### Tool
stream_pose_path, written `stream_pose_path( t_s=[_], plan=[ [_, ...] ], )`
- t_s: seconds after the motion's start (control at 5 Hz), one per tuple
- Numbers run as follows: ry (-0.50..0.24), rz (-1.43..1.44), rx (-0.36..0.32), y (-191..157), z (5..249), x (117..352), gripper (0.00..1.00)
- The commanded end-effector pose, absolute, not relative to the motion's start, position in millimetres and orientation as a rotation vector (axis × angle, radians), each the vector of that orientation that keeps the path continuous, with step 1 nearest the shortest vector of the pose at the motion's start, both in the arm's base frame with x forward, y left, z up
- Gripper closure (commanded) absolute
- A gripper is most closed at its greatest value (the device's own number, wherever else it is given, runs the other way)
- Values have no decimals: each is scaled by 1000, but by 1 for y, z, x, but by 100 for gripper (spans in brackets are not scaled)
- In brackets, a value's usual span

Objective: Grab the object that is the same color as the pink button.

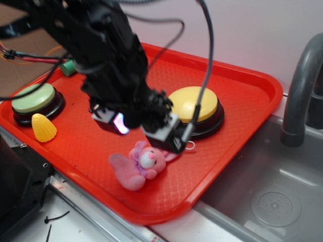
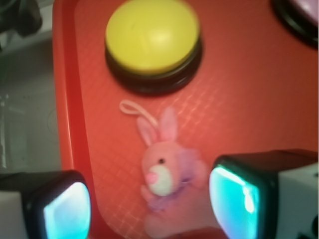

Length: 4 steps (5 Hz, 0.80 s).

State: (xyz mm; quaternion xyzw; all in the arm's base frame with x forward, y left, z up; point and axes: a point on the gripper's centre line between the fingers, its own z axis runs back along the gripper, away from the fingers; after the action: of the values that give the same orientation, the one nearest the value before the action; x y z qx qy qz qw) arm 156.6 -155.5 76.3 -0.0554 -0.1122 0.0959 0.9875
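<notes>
The pink plush bunny (image 1: 140,165) is small and soft, with a white muzzle, a pink nose, a dark eye and two long ears; a lilac bow sits at its neck and a thin white loop cord (image 2: 135,110) comes out from the top of its head; in the exterior view it lies on its side on the red tray (image 1: 242,111), near the front rim, just in front of the yellow-topped button (image 1: 194,106); in the wrist view the bunny (image 2: 167,174) lies below the yellow button (image 2: 152,37), its ears pointing toward that button and the cord lying on the tray between them

The gripper (image 2: 152,206) is wide open; its two fingers, with glowing cyan pads (image 2: 234,196), stand one on each side of the bunny; the right-hand pad in the wrist view is just beside the body of the toy, maybe touching it, I cannot tell; the other pad is apart from it; nothing is held between them; in the exterior view the black arm (image 1: 111,55) hangs over the middle of the tray, the gripper (image 1: 144,132) just above the bunny

The pink button (image 2: 301,12) shows only at the top right corner of the wrist view; a green-topped button (image 1: 34,98), a yellow toy corn (image 1: 43,128) and a green cylinder (image 1: 68,67) are at the left side of the tray, well apart from the bunny; a grey sink (image 1: 272,196) lies right of the tray
</notes>
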Motion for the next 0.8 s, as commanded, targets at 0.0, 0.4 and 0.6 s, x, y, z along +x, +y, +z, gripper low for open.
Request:
stream_pose_path(
  t_s=[0.0,0.4,0.6],
  plan=[
    [-185,167,-117,-171,42,154,0],
    [-141,200,-51,-159,22,157,99],
    [-130,207,-29,-155,16,157,100]
  ],
)
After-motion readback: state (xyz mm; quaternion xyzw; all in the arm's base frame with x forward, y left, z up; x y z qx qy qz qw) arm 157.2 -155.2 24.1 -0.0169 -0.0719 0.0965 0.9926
